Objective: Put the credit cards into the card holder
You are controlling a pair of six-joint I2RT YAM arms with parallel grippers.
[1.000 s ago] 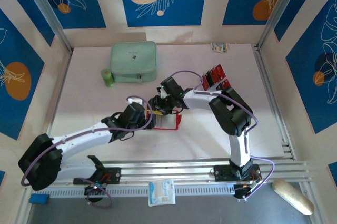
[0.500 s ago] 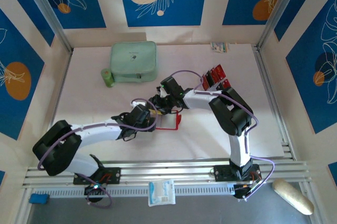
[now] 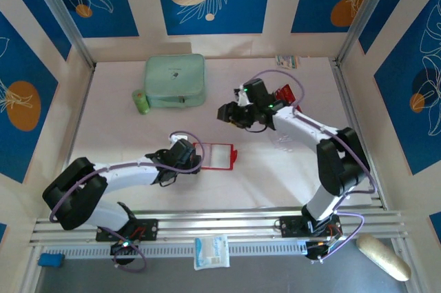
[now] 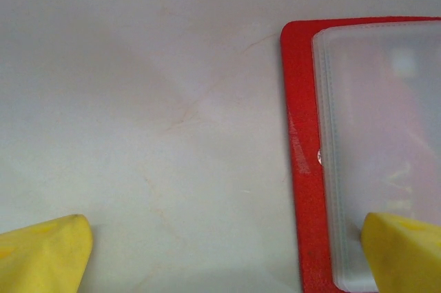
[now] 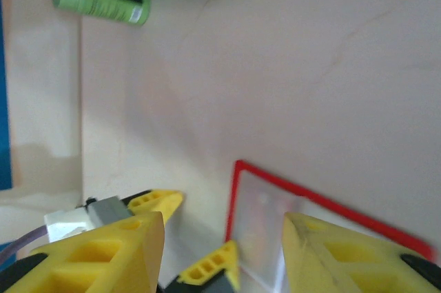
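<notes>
The card holder lies open on the table, red with clear inner sleeves facing up. My left gripper is open and low at its left edge; one fingertip sits over the sleeve, the other over bare table. My right gripper hangs open and empty, above and behind the holder. From there the left gripper appears below it. The credit cards show as a red patch behind the right arm, mostly hidden.
A mint-green case and a green tube lie at the back left. A small packet rests by the back wall. Metal rails run along the near edge.
My right gripper has lifted off the card holder and swung back and to the right. My left gripper has come down at the holder's left edge and stays open.
</notes>
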